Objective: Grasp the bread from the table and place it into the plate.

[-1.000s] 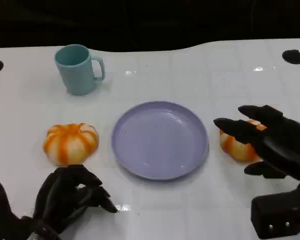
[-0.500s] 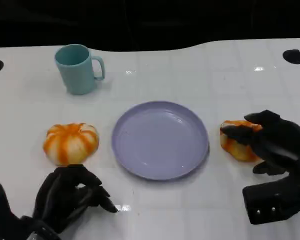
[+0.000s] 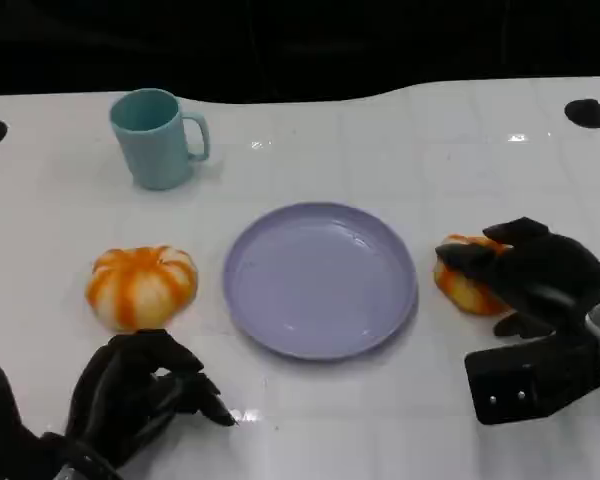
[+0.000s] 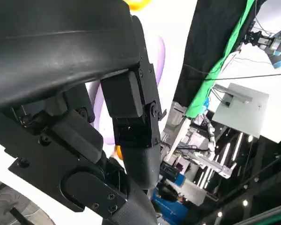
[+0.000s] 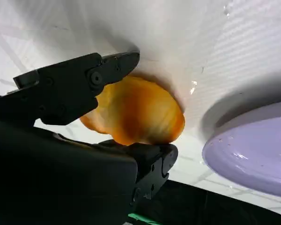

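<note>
With its fingers wrapped around the bread, the right hand is at the grasping step; the bread looks to be on the table, just right of the plate. Next, I'd judge, comes a lift and a short carry left over the rim. The left hand rests curled and empty, near left.

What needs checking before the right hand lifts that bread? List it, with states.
1. Right hand closed around the bread: ok, fingers on both sides in the right wrist view.
2. Bread off the table: not yet.
3. Plate bare: ok.
4. Path from bread to plate clear: ok.
5. Left hand out of the way: ok, near the table's front edge.
6. Other bread and cup apart from plate: ok.
</note>
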Robot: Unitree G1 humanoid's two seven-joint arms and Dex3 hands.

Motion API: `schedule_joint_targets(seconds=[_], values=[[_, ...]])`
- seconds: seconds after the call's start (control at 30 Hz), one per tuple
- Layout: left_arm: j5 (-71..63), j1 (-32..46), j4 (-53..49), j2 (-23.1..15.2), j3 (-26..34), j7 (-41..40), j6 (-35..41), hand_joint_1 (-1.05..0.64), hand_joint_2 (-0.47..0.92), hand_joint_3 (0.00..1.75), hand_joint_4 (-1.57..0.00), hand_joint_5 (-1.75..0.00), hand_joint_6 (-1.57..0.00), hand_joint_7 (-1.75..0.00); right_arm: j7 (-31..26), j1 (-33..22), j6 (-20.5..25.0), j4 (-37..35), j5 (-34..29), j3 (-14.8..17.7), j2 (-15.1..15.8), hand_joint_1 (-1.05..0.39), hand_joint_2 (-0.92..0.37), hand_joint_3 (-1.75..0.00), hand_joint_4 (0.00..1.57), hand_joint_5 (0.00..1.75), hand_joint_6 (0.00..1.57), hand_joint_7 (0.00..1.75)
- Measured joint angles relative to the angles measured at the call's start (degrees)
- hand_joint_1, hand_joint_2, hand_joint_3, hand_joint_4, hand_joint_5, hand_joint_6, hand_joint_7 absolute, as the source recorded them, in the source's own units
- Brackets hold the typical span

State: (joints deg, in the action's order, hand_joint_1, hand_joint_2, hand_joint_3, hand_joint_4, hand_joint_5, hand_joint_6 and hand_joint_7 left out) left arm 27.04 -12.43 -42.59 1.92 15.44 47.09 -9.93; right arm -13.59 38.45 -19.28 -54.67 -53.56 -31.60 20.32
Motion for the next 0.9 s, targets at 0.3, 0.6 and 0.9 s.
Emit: schedule_joint_targets(seconds=[0.3,0.6,0.9], values=[[-0.09,0.09,0.41,0.01,-0.10,0.01,0.02,-1.05,0.60,0.00,-1.57,-0.56,-1.57,-0.33,-4.93,2.76,0.35,-7.40,2.06,-1.18,-1.99,-0.17,-0.84,0.00,0.57,0.13,0.60,0.05],[-0.09,0.12,0.65,0.02,-0.09,0.01,0.08,-1.05,0.60,0.00,-1.57,-0.56,-1.57,-0.32,-14.71,3.30,-2.48,-12.97,4.38,-1.24,-3.21,-0.13,-0.84,0.00,0.93,0.98,1.15,0.11],[-0.09,0.28,1.09,0.02,-0.11,0.00,0.09,-1.05,0.60,0.00,-1.57,-0.57,-1.57,-0.33,-24.21,3.01,-4.80,-15.38,4.64,-2.21,-3.41,-0.07,-0.85,-0.20,0.93,1.71,1.11,0.89]])
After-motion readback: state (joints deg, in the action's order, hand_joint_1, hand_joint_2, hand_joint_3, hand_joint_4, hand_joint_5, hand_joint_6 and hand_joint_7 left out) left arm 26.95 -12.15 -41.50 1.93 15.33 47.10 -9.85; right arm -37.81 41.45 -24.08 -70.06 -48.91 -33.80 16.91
